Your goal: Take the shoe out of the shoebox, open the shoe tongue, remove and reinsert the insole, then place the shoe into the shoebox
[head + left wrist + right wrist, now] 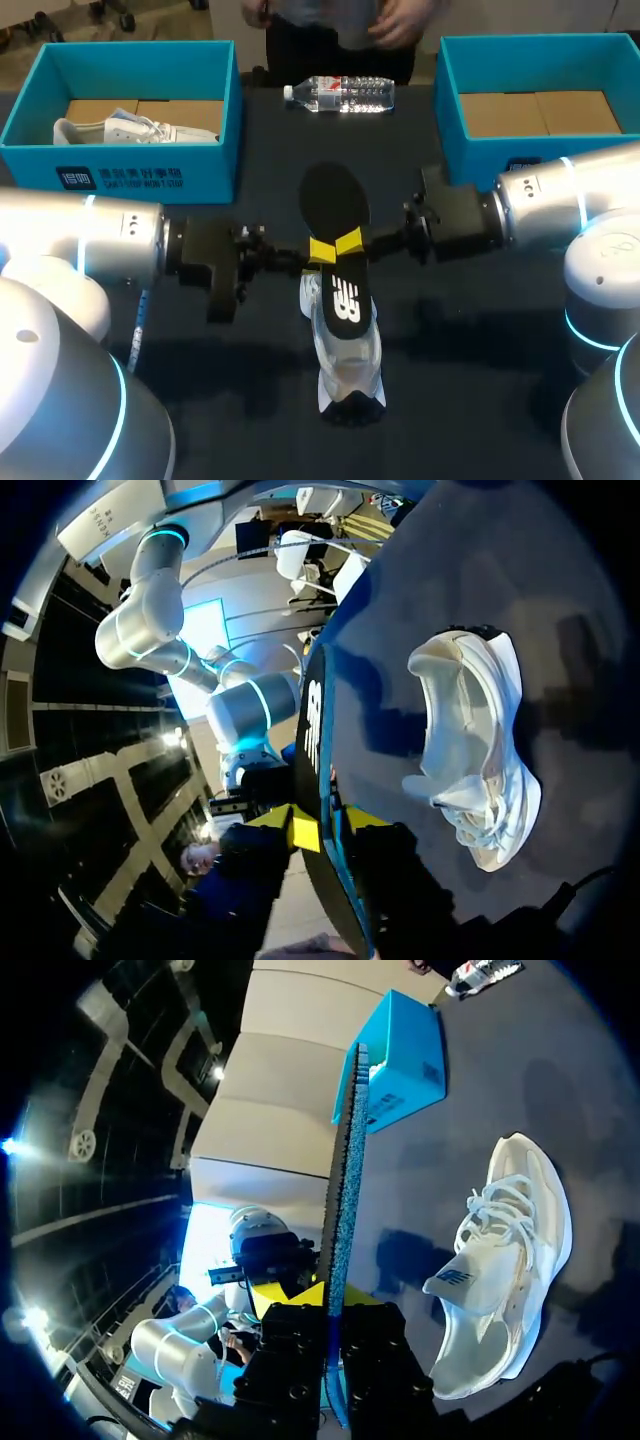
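A black insole (pixel 335 195) hangs over the middle of the dark table, above the white shoe (pixel 345 365) that lies with its opening up. My two grippers meet at the insole's middle. The left gripper (pixel 322 255) comes in from the left and the right gripper (pixel 352 242) from the right. In the right wrist view the insole (pixel 345 1160) stands edge-on between my right gripper (pixel 335 1305), which is shut on it, with the shoe (pixel 510 1260) beside it on the table. In the left wrist view the insole (pixel 312 720) runs edge-on through my left gripper (pixel 330 830), beside the shoe (pixel 480 750).
A blue shoebox (pixel 130 165) at the back left holds another white shoe (pixel 130 130). A second blue shoebox (pixel 480 150) stands at the back right. A plastic water bottle (pixel 340 95) lies between them at the far edge.
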